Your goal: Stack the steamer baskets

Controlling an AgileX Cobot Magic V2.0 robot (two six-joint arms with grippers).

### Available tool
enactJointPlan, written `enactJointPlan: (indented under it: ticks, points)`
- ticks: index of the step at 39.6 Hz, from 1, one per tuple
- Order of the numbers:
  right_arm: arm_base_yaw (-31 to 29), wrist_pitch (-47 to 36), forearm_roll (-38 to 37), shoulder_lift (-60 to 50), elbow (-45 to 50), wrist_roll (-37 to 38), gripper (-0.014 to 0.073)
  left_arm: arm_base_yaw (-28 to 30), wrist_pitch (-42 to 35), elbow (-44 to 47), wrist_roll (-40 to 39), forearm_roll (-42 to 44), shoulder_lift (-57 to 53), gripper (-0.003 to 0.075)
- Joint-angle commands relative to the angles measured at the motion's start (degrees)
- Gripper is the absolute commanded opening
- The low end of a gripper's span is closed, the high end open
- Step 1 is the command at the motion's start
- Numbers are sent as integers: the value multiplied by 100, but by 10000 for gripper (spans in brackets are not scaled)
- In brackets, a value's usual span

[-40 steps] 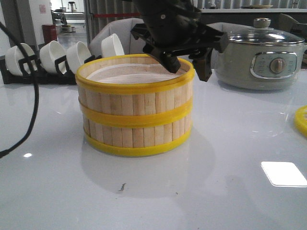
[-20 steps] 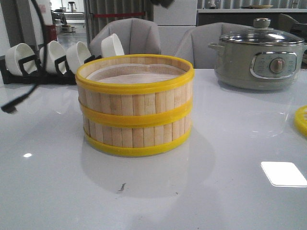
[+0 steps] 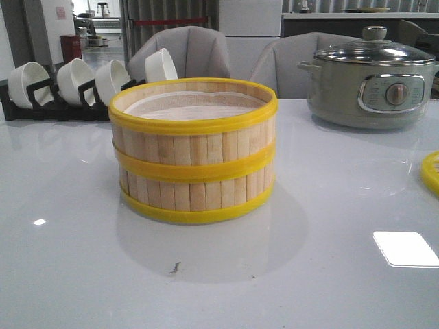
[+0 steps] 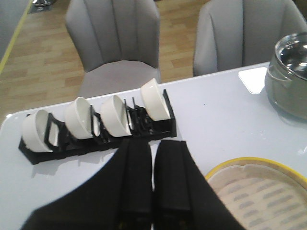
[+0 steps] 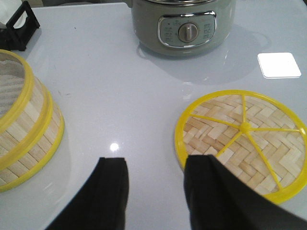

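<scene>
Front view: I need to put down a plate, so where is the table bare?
Bare: in front of the stacked baskets, and between them and the pot. Crowded: the bowl rack behind, lid at right.

Glossy white table (image 3: 329, 288), stacked steamer baskets (image 3: 193, 151), pot (image 3: 374, 82) (lidded), bowl rack (image 3: 62, 103), woven lid (image 5: 242, 141)

I work in what looks like a dining corner set up inside a lab or showroom. My white glossy table (image 3: 329, 274) carries an electric pot (image 3: 372, 86) and a black rack of white bowls (image 4: 98, 120). Grey padded chairs (image 4: 115, 40) stand behind it on a wooden floor (image 4: 177, 28). Farther back I see a bare hall (details there are too blurred).
</scene>
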Motion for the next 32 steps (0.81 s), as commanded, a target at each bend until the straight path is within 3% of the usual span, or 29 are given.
enactJointPlan:
  ticks: [1, 19, 32]
  points:
    - [-11, -401, 89, 7, -206, -9, 394, 248, -684, 557, -71, -179, -789, 86]
    - [-11, -329, 178, 7, -206, -9, 394, 440, -2290, 5052, -614, -417, -3688, 86]
    - [-11, -231, 209, 7, -206, -9, 394, 440, -3012, 6806, -676, -764, -4538, 86]
